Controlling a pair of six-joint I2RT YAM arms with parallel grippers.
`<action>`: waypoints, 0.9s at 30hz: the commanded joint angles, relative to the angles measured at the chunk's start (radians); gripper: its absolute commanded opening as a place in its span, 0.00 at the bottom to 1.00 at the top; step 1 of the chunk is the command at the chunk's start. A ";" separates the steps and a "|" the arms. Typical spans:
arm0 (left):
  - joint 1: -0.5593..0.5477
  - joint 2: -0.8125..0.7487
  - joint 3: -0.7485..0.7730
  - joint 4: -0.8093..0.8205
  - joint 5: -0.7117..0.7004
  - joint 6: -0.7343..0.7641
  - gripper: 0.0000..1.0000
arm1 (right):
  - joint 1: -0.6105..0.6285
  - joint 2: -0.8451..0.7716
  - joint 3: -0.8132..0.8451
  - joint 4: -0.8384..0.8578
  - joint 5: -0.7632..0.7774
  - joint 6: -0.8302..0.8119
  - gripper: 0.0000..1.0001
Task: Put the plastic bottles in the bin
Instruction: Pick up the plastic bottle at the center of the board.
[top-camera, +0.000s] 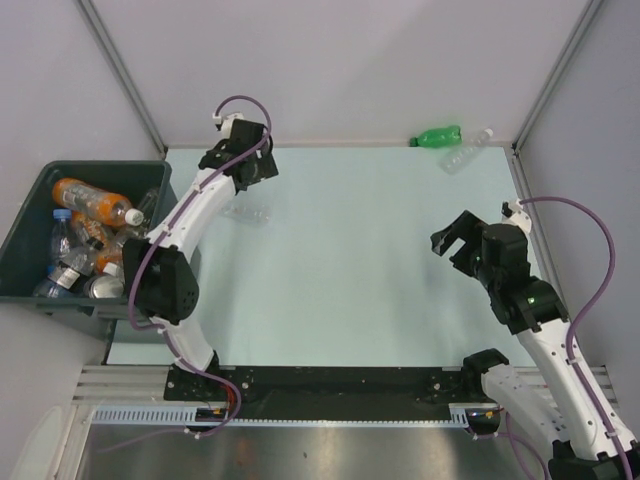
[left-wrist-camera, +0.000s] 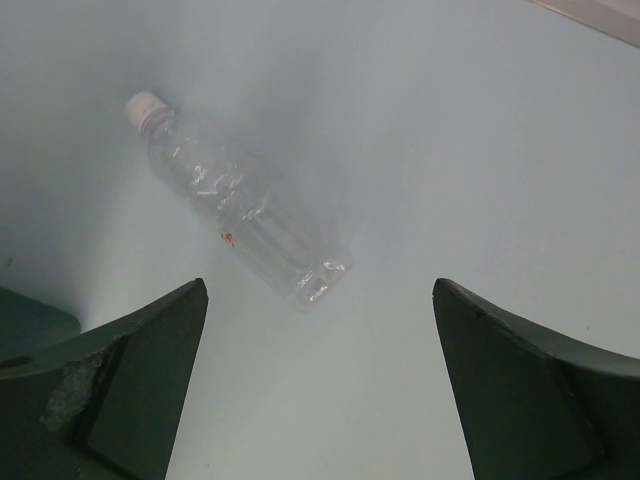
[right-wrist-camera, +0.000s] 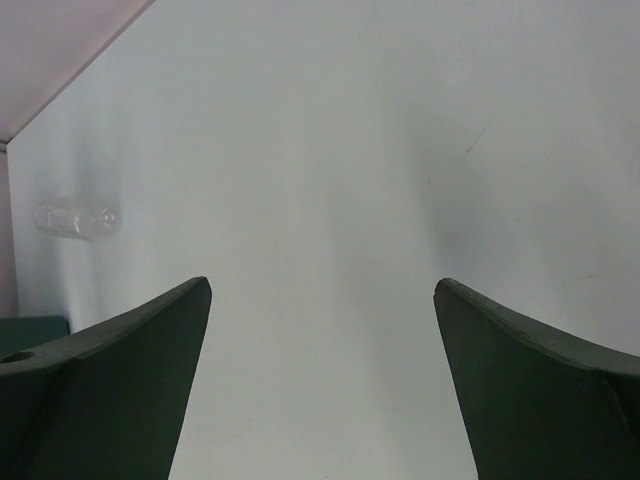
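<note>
A clear plastic bottle (top-camera: 248, 213) with a white cap lies on its side on the table. It also shows in the left wrist view (left-wrist-camera: 240, 215) and small in the right wrist view (right-wrist-camera: 78, 217). My left gripper (top-camera: 255, 170) (left-wrist-camera: 320, 285) is open and empty, held above the table just beyond this bottle. A green bottle (top-camera: 437, 136) and another clear bottle (top-camera: 468, 150) lie at the far right by the back wall. The dark bin (top-camera: 30, 215) stands at the left and holds several bottles, one of them orange (top-camera: 92, 198). My right gripper (top-camera: 452, 238) (right-wrist-camera: 320, 285) is open and empty over the right side.
Grey walls close the table (top-camera: 360, 270) at the back and both sides. The left arm's links (top-camera: 165, 270) run right beside the bin's right wall. A black rail (top-camera: 330, 385) lies along the near edge.
</note>
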 joint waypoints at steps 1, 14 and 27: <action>0.004 -0.002 -0.050 0.028 -0.069 -0.177 1.00 | -0.012 -0.012 -0.015 0.047 0.012 -0.015 1.00; 0.073 0.199 -0.038 0.055 0.046 -0.317 1.00 | -0.087 0.069 -0.095 0.187 -0.117 -0.066 1.00; 0.096 0.334 -0.058 0.071 0.074 -0.323 1.00 | -0.139 0.193 -0.159 0.317 -0.275 -0.052 1.00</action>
